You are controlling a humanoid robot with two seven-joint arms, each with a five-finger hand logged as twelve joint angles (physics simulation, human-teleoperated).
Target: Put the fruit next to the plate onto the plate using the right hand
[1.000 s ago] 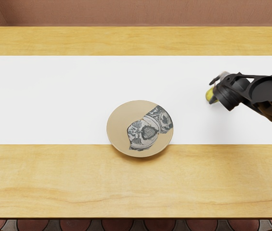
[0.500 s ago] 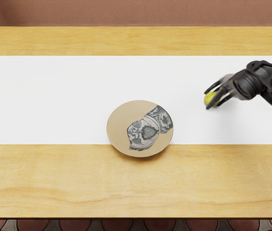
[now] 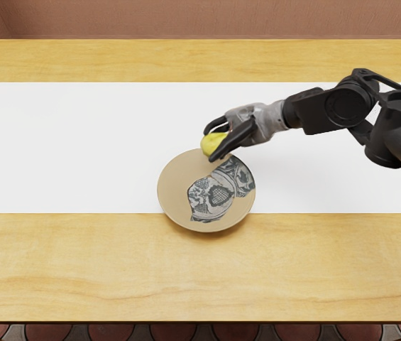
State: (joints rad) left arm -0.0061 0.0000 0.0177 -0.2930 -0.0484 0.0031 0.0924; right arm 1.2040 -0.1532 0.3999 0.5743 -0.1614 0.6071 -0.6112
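A round tan plate (image 3: pixel 179 188) with a blue-and-white patterned patch lies at the middle of the table, on the white runner. My right hand (image 3: pixel 223 138) reaches in from the right edge and is shut on a small yellow fruit (image 3: pixel 211 143). The hand and fruit hang just above the plate's far rim, slightly right of its centre. Dark fingers (image 3: pixel 235 133) wrap over the fruit and hide part of it. The left arm does not show.
A white runner (image 3: pixel 79 142) crosses the wooden table (image 3: pixel 186 270) from left to right. A brown wall runs along the table's far edge.
My right hand has carried the yellow fruit leftward from the runner's right side to above the plate's far rim, with the arm stretching out. The plate has not moved.
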